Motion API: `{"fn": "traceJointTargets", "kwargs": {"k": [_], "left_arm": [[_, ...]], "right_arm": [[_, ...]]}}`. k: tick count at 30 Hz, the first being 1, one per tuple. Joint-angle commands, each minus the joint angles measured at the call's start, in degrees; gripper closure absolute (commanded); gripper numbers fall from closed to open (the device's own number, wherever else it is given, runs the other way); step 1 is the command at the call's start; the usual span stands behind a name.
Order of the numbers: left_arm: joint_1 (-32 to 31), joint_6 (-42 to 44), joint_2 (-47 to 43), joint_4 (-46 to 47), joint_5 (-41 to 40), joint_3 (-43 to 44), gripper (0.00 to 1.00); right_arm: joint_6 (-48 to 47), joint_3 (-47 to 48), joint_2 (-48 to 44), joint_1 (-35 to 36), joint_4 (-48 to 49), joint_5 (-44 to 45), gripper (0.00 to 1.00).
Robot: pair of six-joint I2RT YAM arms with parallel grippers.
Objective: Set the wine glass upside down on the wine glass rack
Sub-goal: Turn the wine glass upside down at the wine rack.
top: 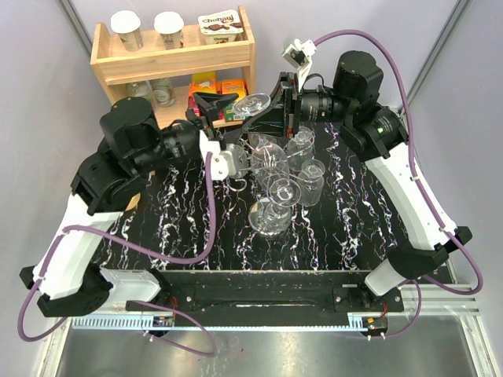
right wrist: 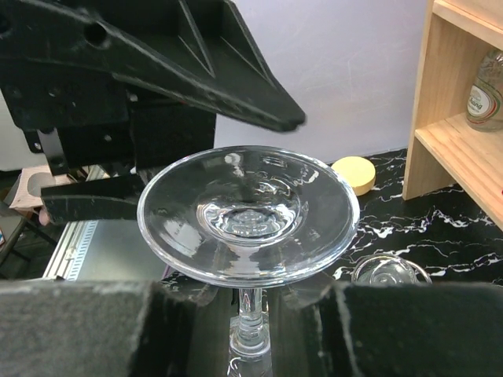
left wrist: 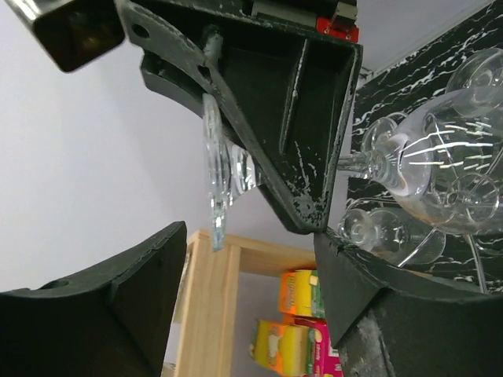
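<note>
Clear wine glass point(right wrist: 247, 212) inverted, foot uppermost, at the wire rack point(top: 268, 222).

From my feed: pale lilac-grey walls point(top: 39, 78) all round; black white-veined marble tabletop point(top: 330, 236); light wooden shelf point(top: 173, 59) at the back; lighting's even.

Two arms of white moulded shells point(top: 75, 236) and bulky black cylindrical joint housings point(top: 130, 126) carry looping purple cables point(top: 208, 220) and white wrist-camera brackets point(top: 299, 51), each ending in matte black, angular, paint-scuffed fingers: the left gripper point(left wrist: 251, 306) and the right gripper point(right wrist: 251, 334).
</note>
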Motion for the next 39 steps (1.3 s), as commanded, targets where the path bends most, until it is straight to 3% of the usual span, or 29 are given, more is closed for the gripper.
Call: {"fn": "traceJointTargets", "kwargs": {"k": [1, 9, 14, 20, 24, 32, 39], "left_arm": [[-0.9, -5.95, 0.6, 3.89, -4.77, 2.86, 0.3], [-0.55, -25.64, 0.17, 2.24, -0.75, 5.58, 0.27], [4.27, -41.09, -0.36, 4.59, 8.9, 3.13, 0.25], [12.8, -67.54, 1.92, 19.87, 25.96, -0.56, 0.25], [13.86, -79.51, 5.08, 31.21, 33.7, -1.36, 0.24], [13.25, -89.38, 9.83, 43.36, 40.48, -3.11, 0.2], [11.58, -94.57, 11.32, 53.56, 41.18, -6.2, 0.29]], "right_arm": [[-1.5, 2.24, -2.41, -0.26, 2.84, -0.21, 1.0], [-5.98, 8.04, -2.33, -1.23, 0.38, 1.81, 1.0], [-6.95, 12.61, -1.27, -3.16, 0.55, 2.17, 1.0], [-4.93, 13.41, -0.22, -3.34, 4.5, -0.73, 1.0], [-4.58, 13.41, -0.3, -3.34, 5.91, -1.52, 1.0], [-4.32, 13.67, 0.05, -3.52, 6.53, -1.7, 1.0], [-3.61, 14.73, 1.02, -3.52, 6.62, -2.32, 1.0]]}}
